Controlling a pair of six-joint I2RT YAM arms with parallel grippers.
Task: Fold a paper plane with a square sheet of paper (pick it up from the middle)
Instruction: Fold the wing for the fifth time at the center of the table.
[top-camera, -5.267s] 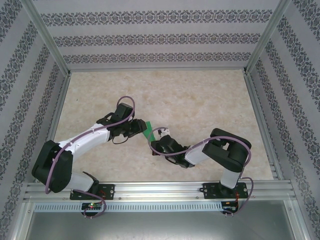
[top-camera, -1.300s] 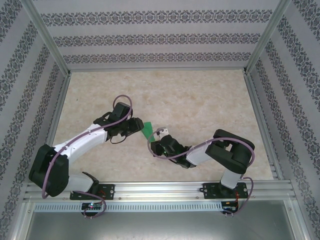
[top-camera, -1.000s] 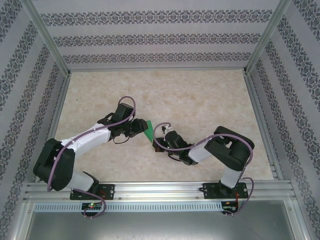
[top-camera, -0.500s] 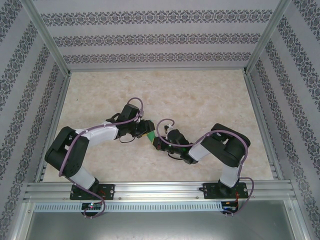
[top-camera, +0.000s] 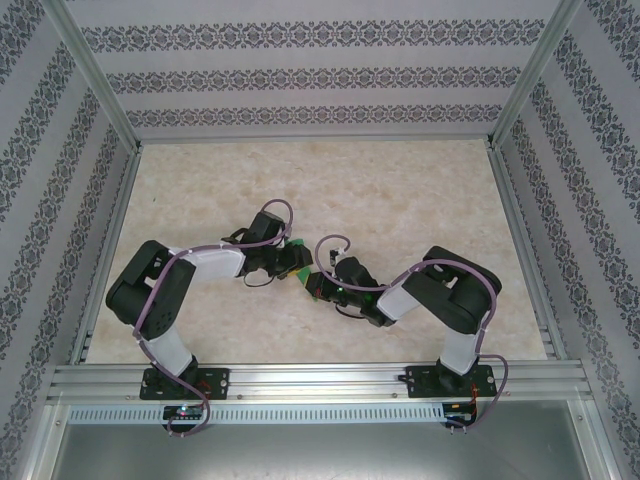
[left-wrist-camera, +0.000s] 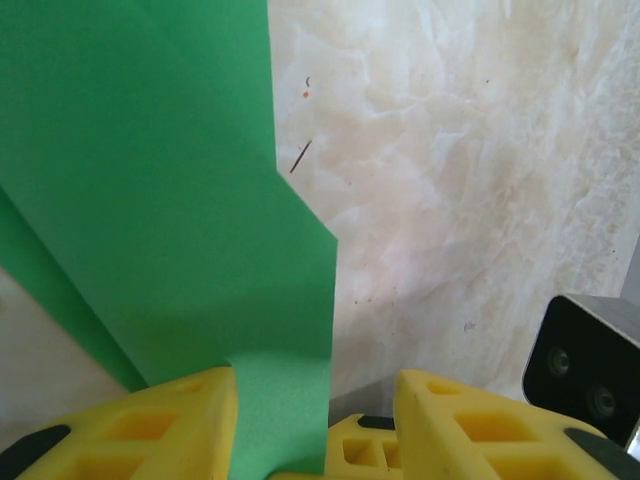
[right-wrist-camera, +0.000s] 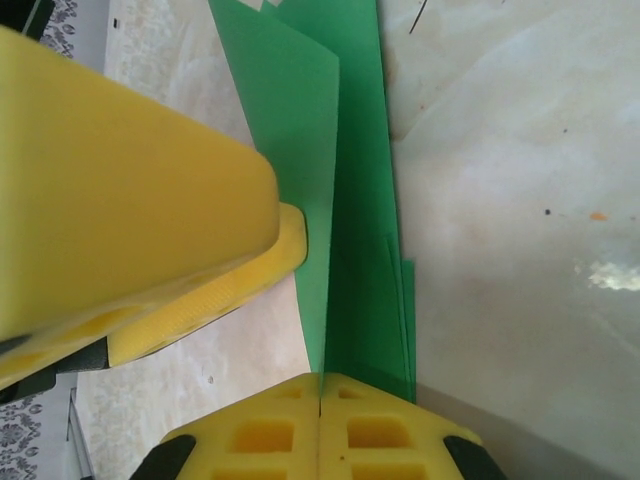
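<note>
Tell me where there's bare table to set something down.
Free: the far half of the table up to the back wall, and the strip between right arm and right rail. Crowded: the centre, where left gripper and right gripper meet at the folded green paper.

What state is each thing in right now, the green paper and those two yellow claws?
green paper: folded lengthwise into overlapping layers, with one end pinched.
right gripper: shut on the green paper, which is caught in the seam between its fingers.
left gripper: open, fingers apart, with the green paper running between them against one finger.
</note>
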